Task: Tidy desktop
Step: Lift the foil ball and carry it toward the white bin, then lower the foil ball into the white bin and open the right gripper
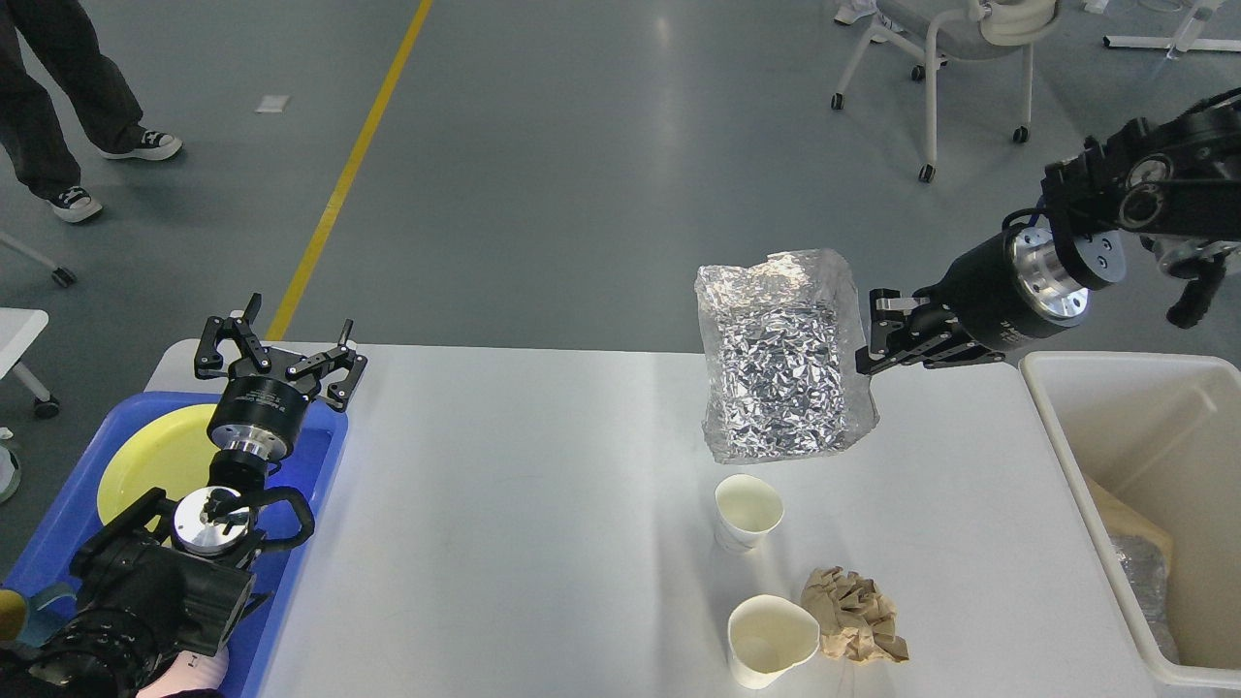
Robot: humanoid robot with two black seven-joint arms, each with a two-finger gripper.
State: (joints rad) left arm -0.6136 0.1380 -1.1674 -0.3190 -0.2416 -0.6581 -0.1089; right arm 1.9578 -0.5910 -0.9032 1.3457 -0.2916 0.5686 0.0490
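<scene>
White desktop (543, 504): two paper cups (747, 512), one foil bag (780, 364) in right jaws; left jaws spread.

Two cups (747, 513) and crumpled paper (853, 615) on desktop (524, 504), bin (1057, 407) right.

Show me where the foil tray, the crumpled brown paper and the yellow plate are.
foil tray (780, 373): head view, crinkled bottom.
crumpled brown paper (853, 614): head view, middle of the wad.
yellow plate (155, 460): head view, bare left part.

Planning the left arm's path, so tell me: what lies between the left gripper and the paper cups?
Head view: only bare desktop between the left gripper and the paper cups.
</scene>
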